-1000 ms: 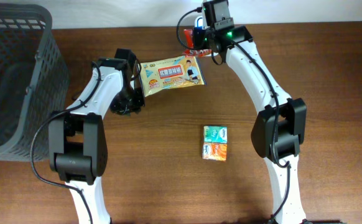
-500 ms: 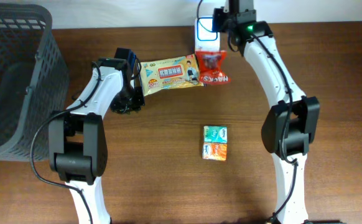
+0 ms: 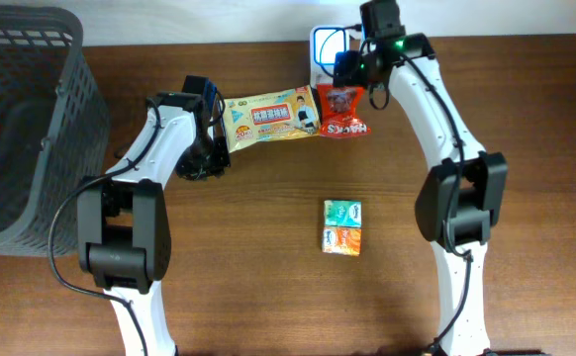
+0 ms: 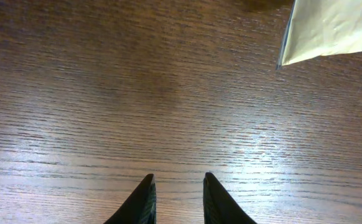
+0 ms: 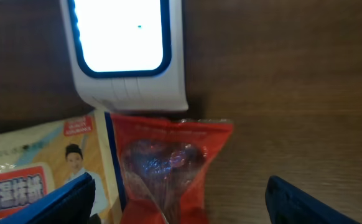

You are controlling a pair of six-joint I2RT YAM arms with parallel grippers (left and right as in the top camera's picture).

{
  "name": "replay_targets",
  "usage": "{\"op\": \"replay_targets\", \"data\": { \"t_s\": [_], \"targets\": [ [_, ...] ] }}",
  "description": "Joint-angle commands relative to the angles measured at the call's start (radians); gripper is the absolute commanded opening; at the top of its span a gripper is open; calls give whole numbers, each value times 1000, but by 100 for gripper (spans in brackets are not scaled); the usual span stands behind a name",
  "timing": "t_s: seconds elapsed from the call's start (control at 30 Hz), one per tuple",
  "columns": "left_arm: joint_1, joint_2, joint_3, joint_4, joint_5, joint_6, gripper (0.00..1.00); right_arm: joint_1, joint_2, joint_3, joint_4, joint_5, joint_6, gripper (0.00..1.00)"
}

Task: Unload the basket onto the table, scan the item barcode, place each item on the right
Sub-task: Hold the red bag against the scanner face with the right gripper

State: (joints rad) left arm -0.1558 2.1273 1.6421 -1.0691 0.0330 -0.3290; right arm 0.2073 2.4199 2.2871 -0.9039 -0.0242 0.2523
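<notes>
red packet (image 5: 165, 165) cut off below.

Red snack pkt (image 5: 168, 168) just below scanner (image 5: 128, 53).

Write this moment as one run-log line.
right gripper: open over red plastic snack packet | packet: flat on brown wooden table beside white barcode scanner | left gripper: open, empty

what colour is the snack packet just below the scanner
Red. The snack packet shows best in the right wrist view.
</notes>
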Motion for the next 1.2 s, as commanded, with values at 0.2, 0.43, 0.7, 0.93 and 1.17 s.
{"op": "replay_targets", "data": {
  "t_s": [0.2,0.43,0.7,0.93,1.17],
  "targets": [
    [2,10,21,-2,-7,16,24,65,176,7,-18,-42,-11,74],
    [2,10,21,-3,-7,16,25,78,212,5,-29,44,1,4],
    [2,10,21,-6,-7,16,25,73,83,10,-85,35,18,4],
    [2,10,21,-6,-7,16,25,73,-60,10,46,30,-11,4],
    [2,10,21,-5,-7,16,25,74,-35,9,323,30,-11,4]
  ]
}}
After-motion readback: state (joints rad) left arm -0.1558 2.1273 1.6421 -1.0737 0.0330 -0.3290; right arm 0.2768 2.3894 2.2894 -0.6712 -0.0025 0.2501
